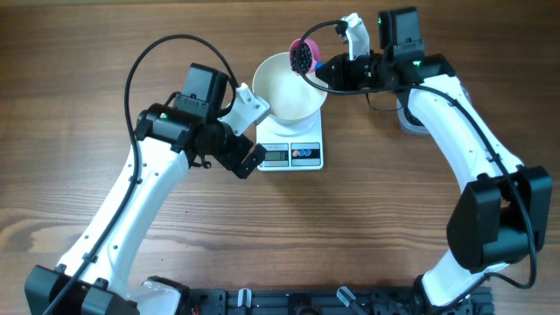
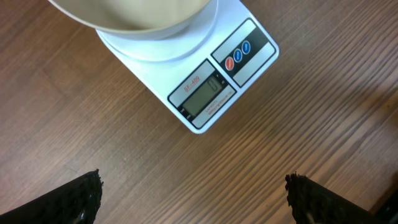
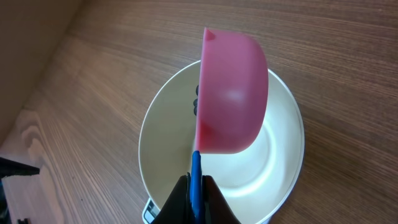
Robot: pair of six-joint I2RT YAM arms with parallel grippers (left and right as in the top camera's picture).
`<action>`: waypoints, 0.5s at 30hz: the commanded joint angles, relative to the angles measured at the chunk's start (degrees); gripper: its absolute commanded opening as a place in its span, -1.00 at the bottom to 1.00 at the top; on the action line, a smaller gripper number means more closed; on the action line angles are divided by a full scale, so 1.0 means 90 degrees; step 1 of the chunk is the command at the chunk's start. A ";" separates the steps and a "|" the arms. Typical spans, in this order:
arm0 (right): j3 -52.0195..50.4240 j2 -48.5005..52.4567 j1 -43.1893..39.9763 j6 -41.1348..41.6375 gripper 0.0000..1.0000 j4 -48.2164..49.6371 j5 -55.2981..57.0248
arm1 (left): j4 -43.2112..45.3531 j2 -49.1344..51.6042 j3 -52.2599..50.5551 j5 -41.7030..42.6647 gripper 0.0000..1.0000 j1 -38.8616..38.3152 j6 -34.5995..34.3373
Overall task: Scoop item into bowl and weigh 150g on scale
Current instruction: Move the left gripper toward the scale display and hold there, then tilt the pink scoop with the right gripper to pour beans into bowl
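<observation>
Over the wooden worktop [image 1: 87, 87] the right claw [image 3: 196, 186] pinches a pink scoop [image 3: 233, 93] at 1 o'clock above the bowl [image 3: 280, 162], left claw [image 2: 193, 190] spread

Looks like a robotics lab: left arm [image 1: 131, 201] and right arm [image 1: 459, 122] mounted at a wood-grain table [image 1: 70, 87] with a scale [image 1: 293, 156].

The left arm angles in from the near side, left gripper [image 1: 263, 129] spread wide, its fingers [image 2: 74, 199] far apart. The right arm bends in from the right side, right gripper [image 1: 328, 74] clamped on a scoop [image 3: 233, 93] handle.
</observation>
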 commanded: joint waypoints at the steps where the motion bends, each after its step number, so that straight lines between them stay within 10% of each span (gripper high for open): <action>1: 0.0172 -0.0219 0.0019 -0.0056 -0.91 0.0066 0.0010 | 0.0029 0.0219 0.0046 0.0199 1.00 0.0051 0.0146; 15: 0.0172 -0.0219 0.0019 0.0100 -0.92 0.0160 0.0010 | 0.0056 0.0384 0.0046 0.0316 1.00 0.0015 0.0124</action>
